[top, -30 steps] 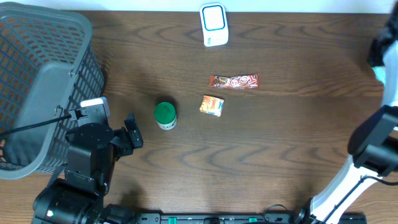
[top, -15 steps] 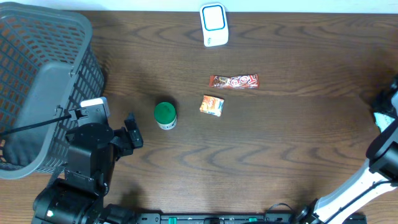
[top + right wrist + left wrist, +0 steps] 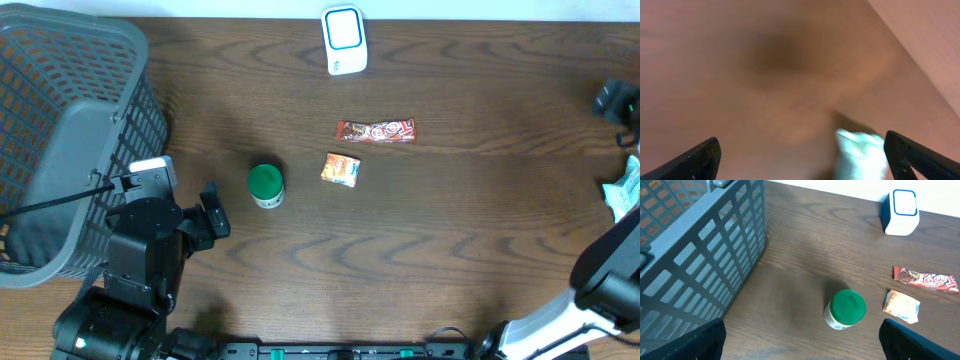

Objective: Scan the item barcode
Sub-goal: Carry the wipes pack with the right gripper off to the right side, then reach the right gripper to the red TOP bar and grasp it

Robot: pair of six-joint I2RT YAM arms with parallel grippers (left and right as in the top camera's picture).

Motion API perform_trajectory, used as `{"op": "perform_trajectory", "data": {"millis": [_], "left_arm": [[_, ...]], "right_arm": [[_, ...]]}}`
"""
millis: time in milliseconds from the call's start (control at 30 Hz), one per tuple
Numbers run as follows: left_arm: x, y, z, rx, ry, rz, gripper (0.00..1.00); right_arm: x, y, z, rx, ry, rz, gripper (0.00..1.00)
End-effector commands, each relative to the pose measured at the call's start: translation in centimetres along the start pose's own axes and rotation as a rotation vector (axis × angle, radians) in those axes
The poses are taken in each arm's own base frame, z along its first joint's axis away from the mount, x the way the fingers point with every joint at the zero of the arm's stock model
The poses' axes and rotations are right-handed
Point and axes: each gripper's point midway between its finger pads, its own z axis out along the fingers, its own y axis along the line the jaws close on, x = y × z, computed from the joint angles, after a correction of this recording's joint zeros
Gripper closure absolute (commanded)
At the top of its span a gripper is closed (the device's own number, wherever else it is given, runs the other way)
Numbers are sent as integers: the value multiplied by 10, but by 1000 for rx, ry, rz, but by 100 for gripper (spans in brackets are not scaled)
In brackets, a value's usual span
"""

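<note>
At the right edge of the dark wooden tabletop, a crumpled white-and-teal packet lies free. It is well apart from the white-and-blue barcode scanner at the far edge. The right gripper hangs beyond the packet, jaws spread and holding nothing. The left gripper is likewise spread and empty, near the green-lidded white jar.

Hazards:
- The packet sits close to the tabletop edge, so a sweep of the right arm may push it off.
- The right wrist view is smeared by motion, so any approach judged from it is likely to miss.
- The jar may roll if a finger clips its side.
- The red-wrapped candy bar and the small orange sachet lie flat, and their barcodes may face down.

Changes: one second ago the right arm stood high at the right edge. Half a second ago it was over the packet's present spot. The packet now rests alone and the gripper has withdrawn. The other items, the grey plastic basket and the left arm are unchanged.
</note>
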Motion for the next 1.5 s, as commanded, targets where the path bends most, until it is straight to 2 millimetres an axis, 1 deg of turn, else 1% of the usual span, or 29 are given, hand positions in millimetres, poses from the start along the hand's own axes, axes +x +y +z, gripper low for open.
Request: {"op": "perform_trajectory", "data": {"millis": [0,67,133,167,233,367,433,533,633,733,800,1000,1100,1133,1200,1267,1300,1333,1433,1467], "left_arm": [[-6,2,-3,-7,-19,-13,2],[-6,2,-3,-7,-19,-13,2],[-6,2,-3,-7,-19,-13,2],[-6,2,-3,-6,-19,-13,2],[-6,2,-3,-7,-19,-13,2],[-6,2,-3,-7,-19,-13,2],[-6,2,-3,-7,-19,-13,2],[-6,2,-3,-7,-19,-13,2],[-6,2,-3,-6,-19,-13,2],[-6,2,-3,-6,-19,-13,2],[-6,2,-3,-6,-19,-13,2],[-6,2,-3,-7,-19,-13,2],[-6,2,-3,-7,-19,-13,2],[-6,2,-3,-6,-19,-13,2],[-6,2,-3,-7,-19,-13,2],[-6,2,-3,-7,-19,-13,2],[-6,2,-3,-7,-19,-13,2],[-6,2,-3,-6,-19,-13,2],[-6,2,-3,-7,-19,-13,2],[-6,2,-3,-7,-19,-13,2]], "right_arm": [[-12,146,-43,-539,-58,-131,1],[5,196,-49,-627,-30,-216,1],[21,228,-50,-657,6,-264,1],[35,252,-52,-688,38,-297,1],[56,279,-50,-721,99,-296,1],[92,310,-41,-758,217,-264,1],[109,328,-42,-823,251,-305,1],[128,342,-39,-860,260,-399,1],[141,351,-37,-881,258,-486,1],[158,356,-34,-893,289,-528,1],[174,357,-24,-889,329,-545,1],[206,354,-3,-896,393,-613,2],[217,348,-3,-903,415,-671,8],[223,342,-3,-891,433,-716,16],[229,335,-5,-890,455,-761,28],[236,330,-8,-900,477,-802,47],[238,329,-9,-904,484,-813,54],[239,327,-10,-907,486,-823,63],[238,328,-9,-910,478,-831,82],[237,329,-9,-911,471,-831,92]]}}
